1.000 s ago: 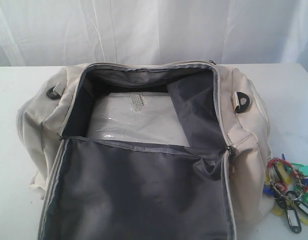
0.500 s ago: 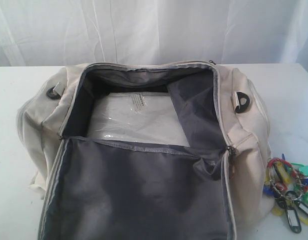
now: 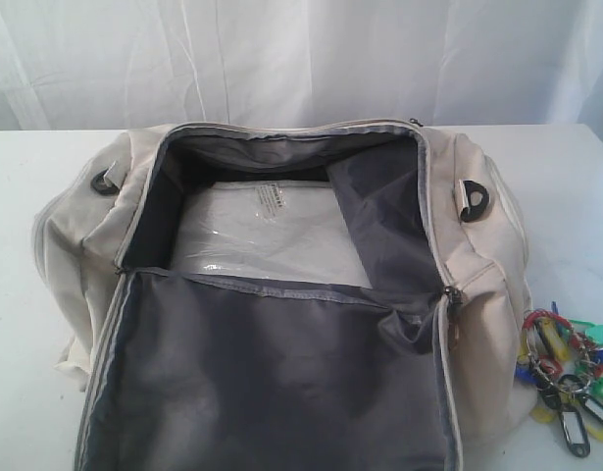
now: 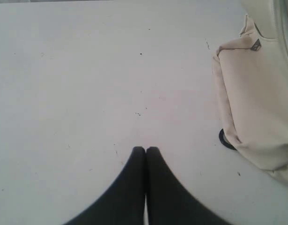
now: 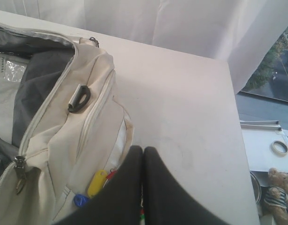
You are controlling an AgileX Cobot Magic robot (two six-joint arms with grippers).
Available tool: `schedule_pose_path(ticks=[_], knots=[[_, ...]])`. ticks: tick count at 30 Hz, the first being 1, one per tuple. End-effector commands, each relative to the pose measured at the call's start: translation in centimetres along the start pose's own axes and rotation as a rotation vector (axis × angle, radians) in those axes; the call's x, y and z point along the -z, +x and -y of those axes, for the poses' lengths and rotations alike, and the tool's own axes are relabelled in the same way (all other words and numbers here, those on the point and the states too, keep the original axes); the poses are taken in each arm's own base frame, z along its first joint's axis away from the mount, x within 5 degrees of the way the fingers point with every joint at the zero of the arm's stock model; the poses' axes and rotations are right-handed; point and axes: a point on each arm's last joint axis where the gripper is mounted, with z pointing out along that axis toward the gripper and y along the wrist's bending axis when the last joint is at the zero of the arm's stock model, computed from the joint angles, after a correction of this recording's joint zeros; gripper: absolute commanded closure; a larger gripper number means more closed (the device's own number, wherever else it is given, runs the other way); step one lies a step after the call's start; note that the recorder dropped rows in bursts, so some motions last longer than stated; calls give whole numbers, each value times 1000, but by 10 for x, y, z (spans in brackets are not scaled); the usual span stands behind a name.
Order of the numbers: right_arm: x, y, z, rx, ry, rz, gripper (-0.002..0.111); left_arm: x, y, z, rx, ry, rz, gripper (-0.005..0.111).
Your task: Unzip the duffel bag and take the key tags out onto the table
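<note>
The duffel bag stays open, key tags unmoved beside it

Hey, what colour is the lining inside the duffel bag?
Dark grey lining, against the cream duffel bag; clearest in the exterior view.

Unzipped cream duffel bag gapes on table; key tags beside it.

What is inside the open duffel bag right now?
A flat white packet in clear plastic lies inside the duffel bag, against dark grey lining. Anything under the packet or the folded lining is hidden. The key tags lie outside, on the table.
</note>
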Motion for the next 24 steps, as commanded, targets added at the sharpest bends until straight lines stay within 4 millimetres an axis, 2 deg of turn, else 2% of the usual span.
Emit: schedule_pose_path(ticks=[1,6,11,14,17,24], knots=[[0,1,0,3,4,0,108,0,0,0,9,0,7,107],[2,1,1,-25,6,5,108,0,0,0,9,0,7,107],[25,-4,-3,-294,-67,195,108,0,0,0,9,0,7,107],[53,-8,-5,-411,-88,410,108,0,0,0,9,0,7,107],[84,-4,-8,-441,-99,600,108,0,0,0,9,0,7,107],[149,37,-16,-318,-70,864,108,0,0,0,9,0,7,107]])
